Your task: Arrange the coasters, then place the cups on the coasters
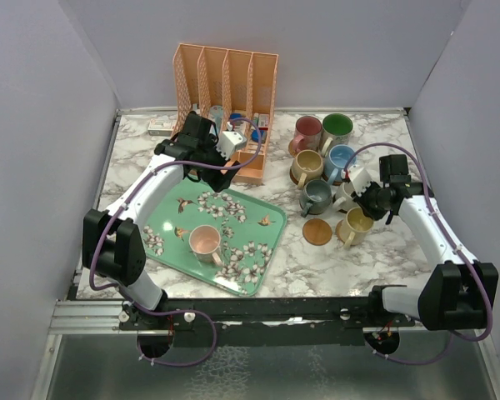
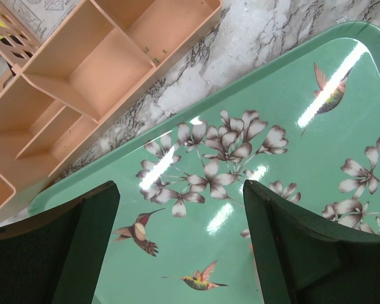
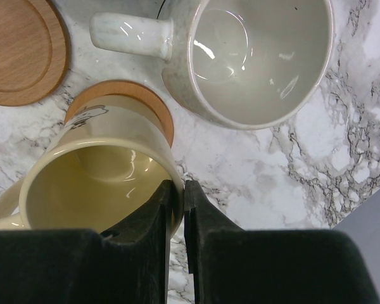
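Right gripper point(image 3: 178, 187) is clamped on the rim of the yellow cup point(image 3: 95, 183), one finger inside the wall and the other outside, with hardly a gap between them. That cup stands upright on a light brown coaster point(image 3: 121, 87), whose edge shows from under it at twelve o'clock in the wrist view. At ten o'clock from the cup lies a bare coaster point(image 3: 19, 50) with a ring groove, near but not touching. At one o'clock sits the cream cup point(image 3: 259, 57), its handle pointing to nine o'clock, on the marble table point(image 3: 291, 164).

From above, the yellow cup is at about four o'clock on the table, with the bare coaster just beside it at nine o'clock. Toward twelve o'clock cluster the grey-blue cup point(image 1: 317, 197), tan cup point(image 1: 306, 167), blue cup point(image 1: 340, 158), maroon cup point(image 1: 307, 130) and green cup point(image 1: 337, 127). They seem to sit on coasters, though their bases are hard to make out from above.

Left gripper point(image 2: 180, 247) hangs with its fingers wide apart and nothing between them, over the far edge of the green floral tray point(image 2: 285, 95), near the orange organiser point(image 2: 101, 63). A pink cup point(image 1: 204, 241) stands on the tray, at six o'clock from that gripper.
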Available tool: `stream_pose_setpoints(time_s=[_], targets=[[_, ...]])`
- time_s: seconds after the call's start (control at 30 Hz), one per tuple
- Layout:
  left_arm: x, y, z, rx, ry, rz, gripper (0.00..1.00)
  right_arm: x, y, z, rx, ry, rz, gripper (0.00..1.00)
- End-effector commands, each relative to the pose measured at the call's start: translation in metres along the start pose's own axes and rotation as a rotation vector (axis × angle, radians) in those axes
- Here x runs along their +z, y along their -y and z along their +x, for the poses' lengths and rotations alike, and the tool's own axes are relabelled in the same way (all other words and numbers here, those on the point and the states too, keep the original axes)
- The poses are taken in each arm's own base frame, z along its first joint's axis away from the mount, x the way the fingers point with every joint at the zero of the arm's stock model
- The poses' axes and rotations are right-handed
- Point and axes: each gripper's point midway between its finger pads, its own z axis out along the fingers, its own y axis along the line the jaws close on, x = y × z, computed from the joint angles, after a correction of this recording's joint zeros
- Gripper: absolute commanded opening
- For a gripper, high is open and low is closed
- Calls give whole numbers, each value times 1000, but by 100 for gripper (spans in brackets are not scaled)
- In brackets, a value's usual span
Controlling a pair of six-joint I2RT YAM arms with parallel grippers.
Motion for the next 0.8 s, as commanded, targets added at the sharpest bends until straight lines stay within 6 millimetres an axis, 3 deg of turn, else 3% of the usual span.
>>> stream_pose_setpoints(time_s=[0.0,0.77], targets=[[-7,7,-2,18,20,15,83,-1,10,2,-18,-26,25,12],[-9,7,-1,21,19,8,83,-4,17,5,143,-55,101,12]])
